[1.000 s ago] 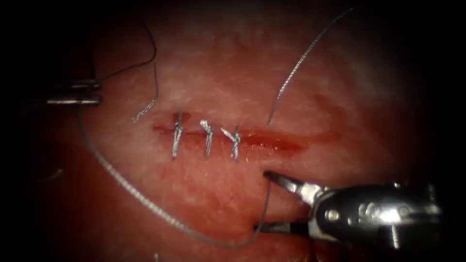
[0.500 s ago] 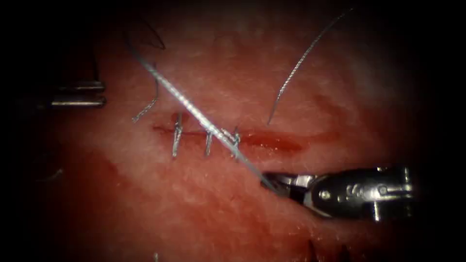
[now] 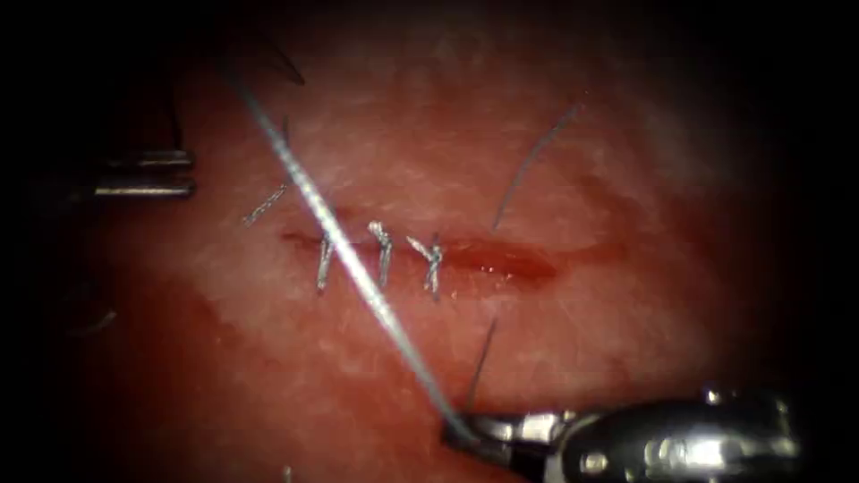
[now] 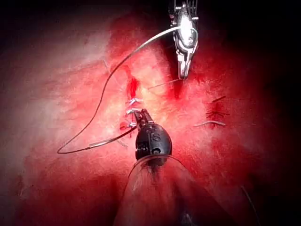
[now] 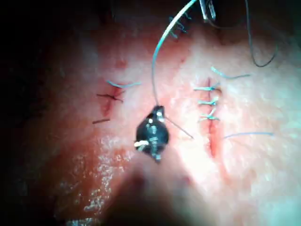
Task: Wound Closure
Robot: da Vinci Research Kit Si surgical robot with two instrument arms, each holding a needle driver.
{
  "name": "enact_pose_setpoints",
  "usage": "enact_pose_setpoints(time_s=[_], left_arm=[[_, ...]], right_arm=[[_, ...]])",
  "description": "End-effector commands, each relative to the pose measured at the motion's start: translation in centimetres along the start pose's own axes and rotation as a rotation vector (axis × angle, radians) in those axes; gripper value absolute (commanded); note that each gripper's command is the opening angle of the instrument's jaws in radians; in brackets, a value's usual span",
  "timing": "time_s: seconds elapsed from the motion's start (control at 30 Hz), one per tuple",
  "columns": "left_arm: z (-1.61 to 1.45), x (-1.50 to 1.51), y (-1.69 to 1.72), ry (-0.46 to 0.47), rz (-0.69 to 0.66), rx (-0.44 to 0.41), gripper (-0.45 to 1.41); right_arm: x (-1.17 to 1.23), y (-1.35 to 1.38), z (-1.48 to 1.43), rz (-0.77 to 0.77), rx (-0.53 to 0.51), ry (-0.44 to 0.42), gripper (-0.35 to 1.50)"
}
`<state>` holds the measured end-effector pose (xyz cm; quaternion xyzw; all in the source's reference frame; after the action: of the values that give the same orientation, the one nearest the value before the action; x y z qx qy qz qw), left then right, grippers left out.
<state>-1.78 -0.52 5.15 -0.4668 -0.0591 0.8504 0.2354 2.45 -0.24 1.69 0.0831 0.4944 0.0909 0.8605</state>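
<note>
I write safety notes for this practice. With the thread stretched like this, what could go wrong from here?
1. The right tool has its jaws shut on the thread near their tips and holds it stretched; it may slip out.
2. A slack loop of the thread hangs above the finished stitches; it might rub or catch on them.
3. Hard tension could possibly tear the tissue beside the cut.
</note>
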Motion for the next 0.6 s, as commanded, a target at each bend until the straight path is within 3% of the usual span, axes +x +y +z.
enact_pose_setpoints(time_s=[0.03, 0.2, 0.23, 0.3, 0.33, 0.37, 0.5, 0.6], left_arm=[[0.04, -0.07, 0.1, -0.002, -0.002, -0.003, -0.45], [0.04, -0.07, 0.1, -0.002, -0.002, -0.002, -0.45], [0.04, -0.07, 0.11, -0.001, -0.002, -0.005, -0.45], [0.04, -0.07, 0.11, -0.001, 0.003, -0.004, -0.45], [0.04, -0.07, 0.11, -0.001, 0.003, -0.004, -0.45], [0.04, -0.07, 0.11, 0.0, 0.003, -0.007, -0.45], [0.06, -0.06, 0.12, 0.001, 0.003, -0.008, -0.45], [0.08, -0.07, 0.13, 0.004, 0.01, -0.011, -0.45]], right_arm=[[0.12, -0.21, 0.07, 0.001, 0.018, 0.005, -0.35], [0.19, -0.24, 0.11, -0.014, 0.021, 0.005, -0.28], [0.17, -0.21, 0.13, -0.014, 0.015, 0.008, 0.15], [0.13, -0.17, 0.15, -0.024, -0.003, 0.022, 0.84], [0.1, -0.14, 0.15, -0.034, -0.022, 0.03, 1.14], [0.09, -0.11, 0.15, -0.039, -0.026, 0.034, 1.25], [0.01, -0.04, 0.0, -0.052, -0.017, 0.04, 1.31], [-0.13, 0.06, -0.29, -0.073, 0.005, 0.043, 1.31]])
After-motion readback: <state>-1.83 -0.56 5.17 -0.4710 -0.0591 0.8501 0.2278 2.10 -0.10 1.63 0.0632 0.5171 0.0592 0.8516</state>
